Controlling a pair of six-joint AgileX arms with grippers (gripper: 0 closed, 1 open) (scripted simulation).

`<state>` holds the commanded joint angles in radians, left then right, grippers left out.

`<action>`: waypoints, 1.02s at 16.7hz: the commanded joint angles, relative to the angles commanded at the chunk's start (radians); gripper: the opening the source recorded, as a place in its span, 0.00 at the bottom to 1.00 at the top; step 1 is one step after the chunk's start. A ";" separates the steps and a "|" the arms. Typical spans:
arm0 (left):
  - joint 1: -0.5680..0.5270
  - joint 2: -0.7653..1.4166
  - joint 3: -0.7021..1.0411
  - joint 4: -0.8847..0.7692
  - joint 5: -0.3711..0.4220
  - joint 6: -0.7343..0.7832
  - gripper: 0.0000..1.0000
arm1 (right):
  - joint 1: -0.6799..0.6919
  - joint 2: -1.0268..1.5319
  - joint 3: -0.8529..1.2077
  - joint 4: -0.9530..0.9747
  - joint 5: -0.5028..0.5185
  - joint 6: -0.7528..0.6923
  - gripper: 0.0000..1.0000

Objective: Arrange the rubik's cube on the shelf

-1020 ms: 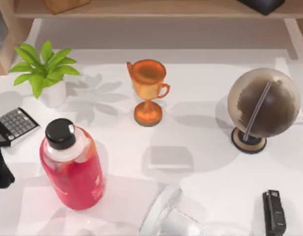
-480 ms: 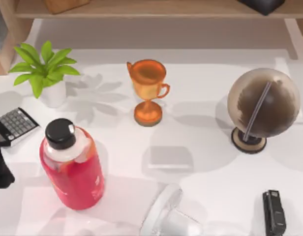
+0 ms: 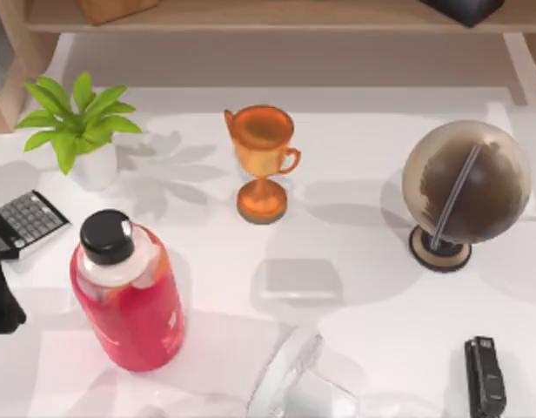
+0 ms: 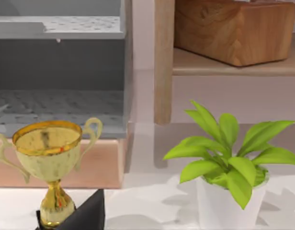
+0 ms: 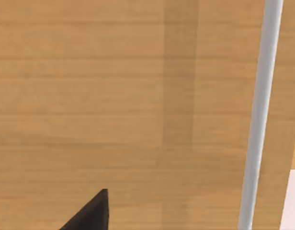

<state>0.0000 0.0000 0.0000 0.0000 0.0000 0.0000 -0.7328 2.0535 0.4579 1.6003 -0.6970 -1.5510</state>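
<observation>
Shelf spanning top edge of top view, behind orange trophy. Left gripper at left edge; right gripper facing wood; grip widths: cannot tell.

We've got an orange trophy, a red bottle with a black cap, and a leafy green plant in a white pot. The globe is brown and tan, the shelf light wood, and the tabletop white.
</observation>
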 joint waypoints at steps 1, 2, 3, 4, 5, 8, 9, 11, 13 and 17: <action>0.000 0.000 0.000 0.000 0.000 0.000 1.00 | -0.012 -0.004 -0.015 0.011 -0.012 0.000 1.00; 0.000 0.000 0.000 0.000 0.000 0.000 1.00 | -0.021 -0.008 -0.027 0.020 -0.022 0.000 1.00; 0.000 0.000 0.000 0.000 0.000 0.000 1.00 | -0.026 -0.010 -0.033 0.024 -0.026 0.000 1.00; 0.000 0.000 0.000 0.000 0.000 0.000 1.00 | -0.026 -0.010 -0.033 0.024 -0.027 0.000 1.00; 0.000 0.000 0.000 0.000 0.000 0.000 1.00 | -0.026 -0.010 -0.033 0.024 -0.027 0.000 1.00; 0.000 0.000 0.000 0.000 0.000 0.000 1.00 | -0.031 -0.006 -0.021 0.016 -0.017 0.001 1.00; 0.000 0.000 0.000 0.000 0.000 0.000 1.00 | -0.047 -0.006 -0.003 0.004 -0.002 0.004 1.00; 0.000 0.000 0.000 0.000 0.000 0.000 1.00 | -0.095 -0.001 0.064 -0.039 0.047 0.014 1.00; 0.000 0.000 0.000 0.000 0.000 0.000 1.00 | -0.146 0.012 0.173 -0.115 0.115 0.035 1.00; 0.000 0.000 0.000 0.000 0.000 0.000 1.00 | -0.210 0.053 0.492 -0.361 0.269 0.111 1.00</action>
<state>0.0000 0.0000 0.0000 0.0000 0.0000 0.0000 -0.9432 2.1061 0.9497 1.2397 -0.4277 -1.4404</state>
